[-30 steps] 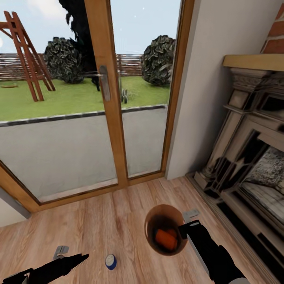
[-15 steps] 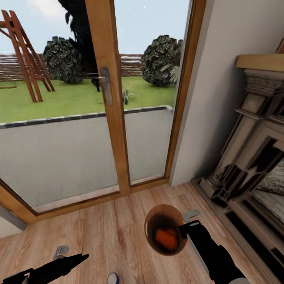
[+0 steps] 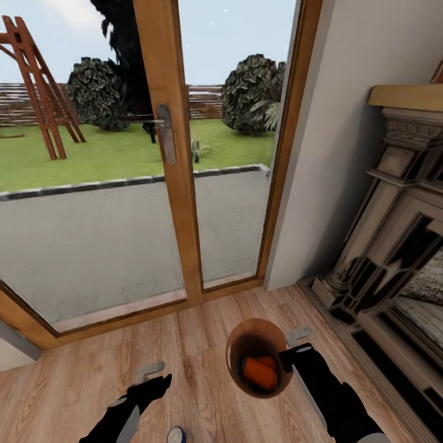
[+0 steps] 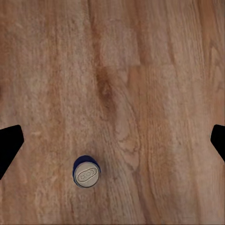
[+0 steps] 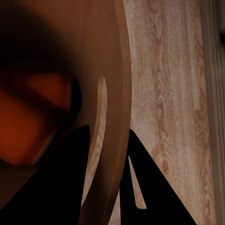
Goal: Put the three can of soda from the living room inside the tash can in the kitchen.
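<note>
Movement is all on your left gripper (image 3: 149, 376): it has swung in above the blue soda can (image 4: 86, 173) on the wood floor (image 3: 197, 344), fingers apart. Your right gripper (image 3: 289, 354) stays clamped on the trash can (image 3: 237, 363) rim, orange cans (image 3: 259, 373) inside.

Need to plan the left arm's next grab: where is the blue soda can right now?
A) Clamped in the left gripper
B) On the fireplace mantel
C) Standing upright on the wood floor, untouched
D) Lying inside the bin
C: the left wrist view shows the blue can upright on the floor, pale top facing the camera, with the left gripper open above it and clear of it.
</note>
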Motion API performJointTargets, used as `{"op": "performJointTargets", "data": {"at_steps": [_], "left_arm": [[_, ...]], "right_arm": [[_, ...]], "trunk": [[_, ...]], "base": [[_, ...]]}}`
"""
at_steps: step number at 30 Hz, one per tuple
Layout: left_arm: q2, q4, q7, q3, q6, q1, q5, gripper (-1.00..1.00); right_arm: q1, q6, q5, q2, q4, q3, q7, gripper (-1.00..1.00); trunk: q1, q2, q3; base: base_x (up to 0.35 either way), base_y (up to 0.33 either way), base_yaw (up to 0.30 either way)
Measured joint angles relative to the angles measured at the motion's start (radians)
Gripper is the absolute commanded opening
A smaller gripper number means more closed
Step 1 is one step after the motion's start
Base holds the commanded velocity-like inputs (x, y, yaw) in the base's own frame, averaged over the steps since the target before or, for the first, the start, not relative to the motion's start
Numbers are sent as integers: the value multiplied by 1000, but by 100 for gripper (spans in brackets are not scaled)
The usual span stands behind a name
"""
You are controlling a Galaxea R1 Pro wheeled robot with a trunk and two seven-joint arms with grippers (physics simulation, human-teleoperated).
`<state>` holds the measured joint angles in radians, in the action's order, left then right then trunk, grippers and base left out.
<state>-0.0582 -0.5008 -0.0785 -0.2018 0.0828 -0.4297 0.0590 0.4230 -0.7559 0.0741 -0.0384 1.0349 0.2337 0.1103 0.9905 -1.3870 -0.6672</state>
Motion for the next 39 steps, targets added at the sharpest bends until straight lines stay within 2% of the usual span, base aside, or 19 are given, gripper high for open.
{"op": "performJointTargets", "data": {"at_steps": [4,8,14,18,22,39], "left_arm": [[-12,-5,31,20,-26,0,0,100],[-17,-8,41,27,-36,0,-1,100],[-16,-5,46,31,-99,0,-2,100],[-14,-2,46,29,-104,0,-2,100],[-12,4,46,26,-110,0,-2,100],[-11,5,46,24,-112,0,-2,100]], "right_arm": [[0,0,1,0,0,0,0,-100],[0,0,0,0,0,0,0,-100],[0,0,-6,0,0,0,0,-100],[0,-1,8,0,0,0,0,-100],[0,1,-5,0,0,1,0,-100],[0,-1,-4,0,0,1,0,-100]], "trunk": [[0,0,0],[0,0,0],[0,0,0],[0,0,0],[0,0,0],[0,0,-7]], "base": [[0,0,0],[0,0,0],[93,0,0],[161,0,0],[34,0,0],[3,0,0]]}}
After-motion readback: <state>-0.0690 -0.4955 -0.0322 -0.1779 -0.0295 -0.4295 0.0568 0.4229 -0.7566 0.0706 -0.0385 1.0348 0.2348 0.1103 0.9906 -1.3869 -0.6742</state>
